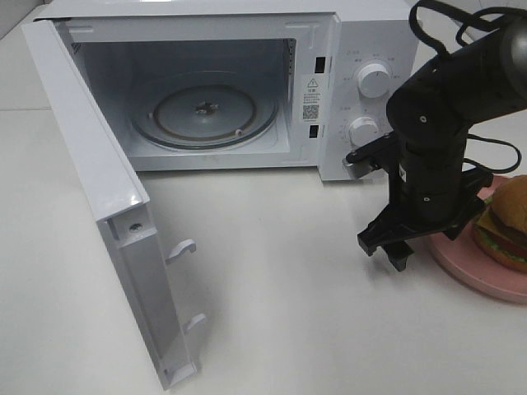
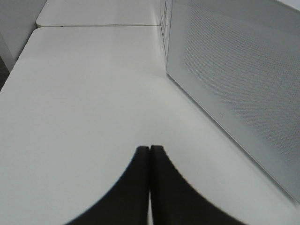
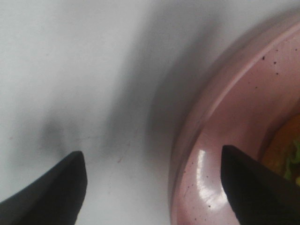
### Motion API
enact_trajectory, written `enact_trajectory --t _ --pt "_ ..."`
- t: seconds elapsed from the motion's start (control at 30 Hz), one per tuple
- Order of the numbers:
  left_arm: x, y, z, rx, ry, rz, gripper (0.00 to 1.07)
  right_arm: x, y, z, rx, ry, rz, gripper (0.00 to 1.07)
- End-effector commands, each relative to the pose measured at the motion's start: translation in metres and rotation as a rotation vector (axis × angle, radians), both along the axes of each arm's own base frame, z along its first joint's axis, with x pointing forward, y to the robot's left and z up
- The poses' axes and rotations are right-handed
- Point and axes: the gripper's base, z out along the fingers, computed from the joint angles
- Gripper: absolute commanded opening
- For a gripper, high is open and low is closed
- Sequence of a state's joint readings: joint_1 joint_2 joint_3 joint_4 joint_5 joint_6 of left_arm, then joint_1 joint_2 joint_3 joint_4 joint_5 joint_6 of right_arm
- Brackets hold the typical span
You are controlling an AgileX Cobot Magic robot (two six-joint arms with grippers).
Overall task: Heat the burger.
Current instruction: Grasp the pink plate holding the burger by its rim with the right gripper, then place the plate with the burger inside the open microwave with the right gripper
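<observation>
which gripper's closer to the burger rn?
Right. The right gripper hangs open at the rim of the pink plate, just beside the burger. The left gripper is shut over the table beside the microwave, with no burger in its view.

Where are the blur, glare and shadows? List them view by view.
Right wrist: soft focus all over, a white glare spot on the pink plate, dark shadows on the table beside it. Left wrist: even light, the shut left gripper a dark silhouette. Exterior high: sharp, a faint shadow under the microwave.
</observation>
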State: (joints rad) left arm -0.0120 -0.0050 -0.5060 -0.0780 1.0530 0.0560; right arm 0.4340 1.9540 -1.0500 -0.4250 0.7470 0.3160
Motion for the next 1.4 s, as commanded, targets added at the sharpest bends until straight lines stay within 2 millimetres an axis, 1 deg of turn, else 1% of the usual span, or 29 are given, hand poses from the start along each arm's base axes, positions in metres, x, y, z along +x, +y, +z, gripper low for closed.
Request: enact_trajectory --t 0.03,0.07,0.2,0.27,0.3,0.33,0.37,0.4,0.43,0.47,0.5,0.53,0.57,0.6,0.63,1.0,1.07,1.17,1.23,1.27,1.3,1.33,1.4 --pt "-0.002 0.000 0.001 -0.002 -0.030 0.002 0.00 0.006 -0.011 -0.010 -0.006 0.002 -0.040 0.75" --pt "-0.002 0.000 0.001 -0.002 -0.030 0.002 0.00 0.008 -0.014 -0.013 -0.001 0.005 -0.045 0.74" --pt "-0.002 0.000 0.001 -0.002 -0.030 0.002 0.00 0.011 -0.018 -0.017 0.013 0.006 -0.052 0.72" --pt "-0.002 0.000 0.001 -0.002 -0.030 0.002 0.00 0.012 -0.020 -0.022 0.017 0.015 -0.059 0.66" --pt "-0.002 0.000 0.001 -0.002 -0.030 0.002 0.00 0.012 -0.020 -0.022 0.017 0.015 -0.059 0.66" --pt "-0.002 0.000 0.001 -0.002 -0.030 0.002 0.00 0.012 -0.020 -0.024 0.014 0.019 -0.053 0.58" --pt "-0.002 0.000 0.001 -0.002 -0.030 0.002 0.00 0.012 -0.020 -0.024 0.014 0.019 -0.053 0.58" --pt "-0.002 0.000 0.001 -0.002 -0.030 0.002 0.00 0.012 -0.020 -0.024 0.016 0.019 -0.053 0.52" --pt "-0.002 0.000 0.001 -0.002 -0.030 0.002 0.00 0.012 -0.020 -0.024 0.019 0.018 -0.055 0.39" --pt "-0.002 0.000 0.001 -0.002 -0.030 0.002 0.00 0.012 -0.020 -0.024 0.019 0.018 -0.055 0.39" --pt "-0.002 0.000 0.001 -0.002 -0.030 0.002 0.00 0.012 -0.020 -0.024 0.020 0.019 -0.056 0.23" --pt "-0.002 0.000 0.001 -0.002 -0.030 0.002 0.00 0.012 -0.020 -0.024 0.020 0.019 -0.056 0.16" --pt "-0.002 0.000 0.001 -0.002 -0.030 0.002 0.00 0.012 -0.020 -0.024 0.020 0.019 -0.056 0.16" --pt "-0.002 0.000 0.001 -0.002 -0.030 0.002 0.00 0.012 -0.020 -0.024 0.018 0.020 -0.057 0.03" --pt "-0.002 0.000 0.001 -0.002 -0.030 0.002 0.00 0.012 -0.020 -0.024 0.018 0.021 -0.057 0.00" --pt "-0.002 0.000 0.001 -0.002 -0.030 0.002 0.00 0.009 -0.021 -0.023 0.004 0.048 -0.044 0.00" --pt "-0.002 0.000 0.001 -0.002 -0.030 0.002 0.00 0.007 -0.021 -0.016 -0.004 0.054 -0.035 0.00" --pt "-0.002 0.000 0.001 -0.002 -0.030 0.002 0.00 0.007 -0.022 -0.015 -0.006 0.055 -0.037 0.00" --pt "-0.002 0.000 0.001 -0.002 -0.030 0.002 0.00 0.006 -0.022 -0.005 -0.005 0.040 -0.036 0.00" --pt "-0.002 0.000 0.001 -0.002 -0.030 0.002 0.00 0.006 -0.022 -0.005 -0.005 0.040 -0.036 0.00" --pt "-0.002 0.000 0.001 -0.002 -0.030 0.002 0.00 0.006 -0.022 0.004 0.008 0.025 -0.024 0.00" --pt "-0.002 0.000 0.001 -0.002 -0.030 0.002 0.00 0.006 -0.022 0.004 0.008 0.025 -0.024 0.00" --pt "-0.002 0.000 0.001 -0.002 -0.030 0.002 0.00 0.003 -0.020 0.019 0.042 0.015 0.009 0.00"
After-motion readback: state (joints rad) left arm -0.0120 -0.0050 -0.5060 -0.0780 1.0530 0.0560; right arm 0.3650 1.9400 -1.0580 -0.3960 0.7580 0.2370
